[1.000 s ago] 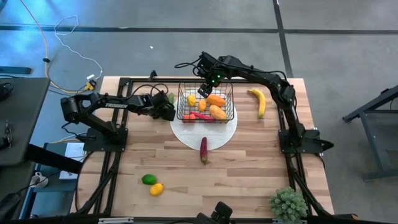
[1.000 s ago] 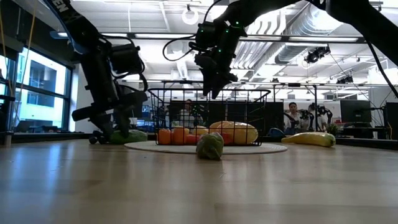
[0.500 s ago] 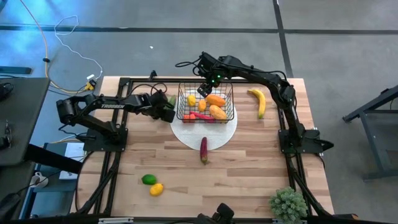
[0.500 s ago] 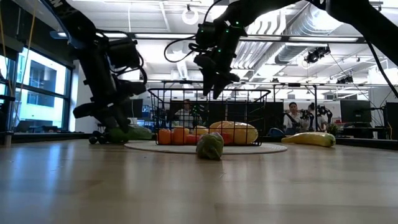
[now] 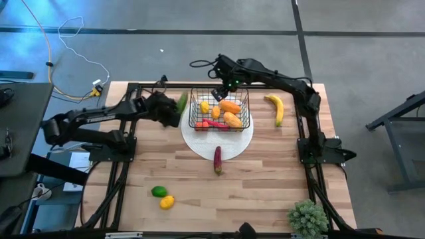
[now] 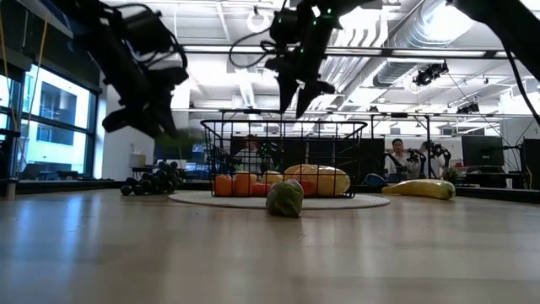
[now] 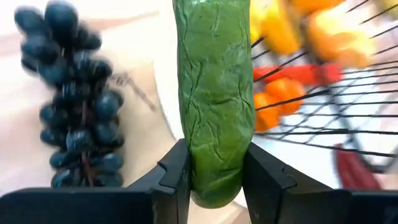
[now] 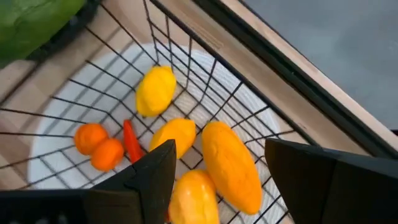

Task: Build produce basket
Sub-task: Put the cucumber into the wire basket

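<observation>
The black wire basket stands on a white disc and holds yellow, orange and red produce. My left gripper is just left of the basket, shut on a long green vegetable, which also shows from above. Below it a bunch of dark grapes lies on the table. My right gripper hangs open over the middle of the basket's far edge with nothing between its fingers. My left gripper pinches the green vegetable's near end between its two fingers. The fingers slant down from the table's left and lie along it. The rest of the vegetable sticks out past the fingertips toward the basket, lifted clear of the table.
A banana lies right of the basket. A dark red piece lies at the disc's near edge. A green piece and a lemon lie near the front left, and a bushy plant stands at the front right corner.
My left gripper has risen from the table with the green vegetable, which is now lifted clear; the grapes stay on the table. My right gripper has risen a little above the basket and rolled at the wrist, still open.
</observation>
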Available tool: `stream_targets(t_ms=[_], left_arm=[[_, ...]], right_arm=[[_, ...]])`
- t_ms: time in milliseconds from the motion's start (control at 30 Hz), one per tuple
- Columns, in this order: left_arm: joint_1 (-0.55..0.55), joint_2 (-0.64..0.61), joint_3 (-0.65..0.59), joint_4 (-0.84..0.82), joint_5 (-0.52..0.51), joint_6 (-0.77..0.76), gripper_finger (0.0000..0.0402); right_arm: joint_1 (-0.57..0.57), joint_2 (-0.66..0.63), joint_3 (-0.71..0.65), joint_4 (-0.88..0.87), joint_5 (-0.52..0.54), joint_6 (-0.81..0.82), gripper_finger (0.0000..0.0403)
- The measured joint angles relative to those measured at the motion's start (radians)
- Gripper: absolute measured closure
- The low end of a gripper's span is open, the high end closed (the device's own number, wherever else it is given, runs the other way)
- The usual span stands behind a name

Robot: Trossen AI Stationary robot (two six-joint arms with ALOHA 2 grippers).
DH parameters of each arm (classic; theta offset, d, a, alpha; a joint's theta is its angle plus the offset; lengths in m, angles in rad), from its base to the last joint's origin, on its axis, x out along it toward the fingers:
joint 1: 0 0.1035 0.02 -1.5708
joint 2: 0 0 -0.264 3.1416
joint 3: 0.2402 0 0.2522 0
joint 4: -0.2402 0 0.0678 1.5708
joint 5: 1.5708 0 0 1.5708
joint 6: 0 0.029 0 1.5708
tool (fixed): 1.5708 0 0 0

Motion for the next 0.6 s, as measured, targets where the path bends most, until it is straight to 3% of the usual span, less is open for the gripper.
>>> stream_targets(t_ms=[300,600], left_arm=[[0.0,-0.16,0.018,0.036,0.0,0.119,0.0306],[0.0,-0.146,0.169,0.036,0.026,0.36,0.0307]], right_arm=[[0.047,-0.083,0.0,-0.019,0.075,0.121,0.0176],[0.119,-0.119,0.0,-0.033,0.224,0.254,0.0176]])
